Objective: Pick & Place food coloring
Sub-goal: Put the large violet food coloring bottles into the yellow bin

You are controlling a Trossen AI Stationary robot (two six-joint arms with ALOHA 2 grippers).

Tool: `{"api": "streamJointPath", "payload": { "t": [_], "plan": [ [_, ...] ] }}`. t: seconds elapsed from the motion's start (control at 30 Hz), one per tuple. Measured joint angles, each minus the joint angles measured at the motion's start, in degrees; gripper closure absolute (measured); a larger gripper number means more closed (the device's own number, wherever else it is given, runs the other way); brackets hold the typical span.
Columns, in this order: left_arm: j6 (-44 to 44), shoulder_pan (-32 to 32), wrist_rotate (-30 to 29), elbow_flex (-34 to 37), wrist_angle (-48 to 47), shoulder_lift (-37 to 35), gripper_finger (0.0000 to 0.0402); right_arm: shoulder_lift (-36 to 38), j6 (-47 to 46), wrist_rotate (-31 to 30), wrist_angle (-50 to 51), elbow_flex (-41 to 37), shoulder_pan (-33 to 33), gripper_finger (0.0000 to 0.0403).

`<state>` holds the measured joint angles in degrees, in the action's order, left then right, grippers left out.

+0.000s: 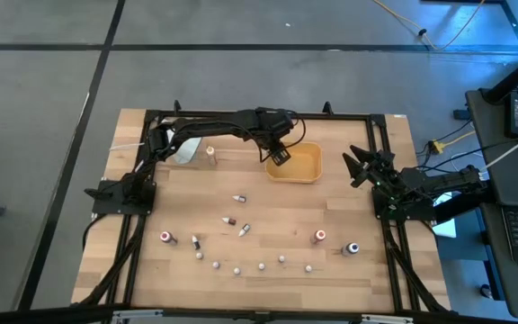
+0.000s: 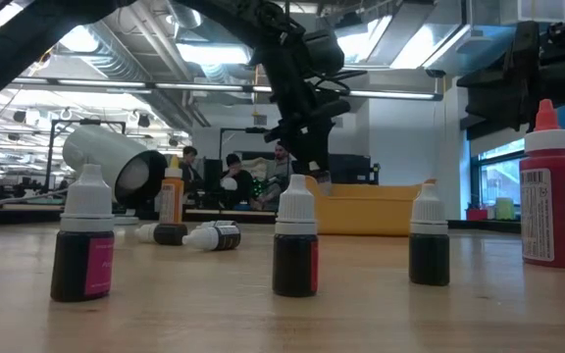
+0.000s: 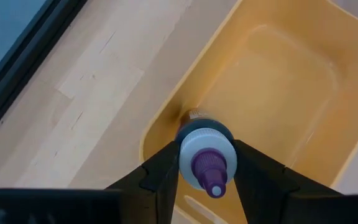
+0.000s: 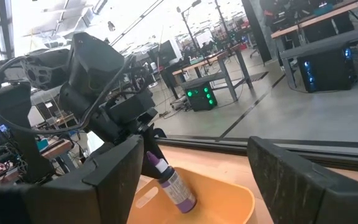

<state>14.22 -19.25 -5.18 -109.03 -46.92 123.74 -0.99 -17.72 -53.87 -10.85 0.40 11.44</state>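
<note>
The left gripper (image 3: 207, 171) clamped a purple-capped vial (image 3: 206, 158), held tilted over the tray (image 1: 297, 163) at its 9 o'clock rim, the arm reaching across the table's far side. The right gripper (image 1: 356, 167) waited with fingers spread at the tray's 3 o'clock. Other vials (image 1: 239, 198) stood scattered toward 6 o'clock.

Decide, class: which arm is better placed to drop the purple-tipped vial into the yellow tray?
Left. The left gripper already clamps the vial directly over the tray. The right gripper waits open beside the tray, holding nothing.
</note>
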Motion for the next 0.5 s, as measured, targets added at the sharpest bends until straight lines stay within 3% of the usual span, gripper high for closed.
{"api": "streamJointPath", "payload": {
  "t": [0.5],
  "plan": [
    [0.00,0.01,0.10,0.00,-1.55,-0.02,0.0263,0.00,0.22,0.00,0.00,0.00,-0.02,0.0114]
  ]
}}
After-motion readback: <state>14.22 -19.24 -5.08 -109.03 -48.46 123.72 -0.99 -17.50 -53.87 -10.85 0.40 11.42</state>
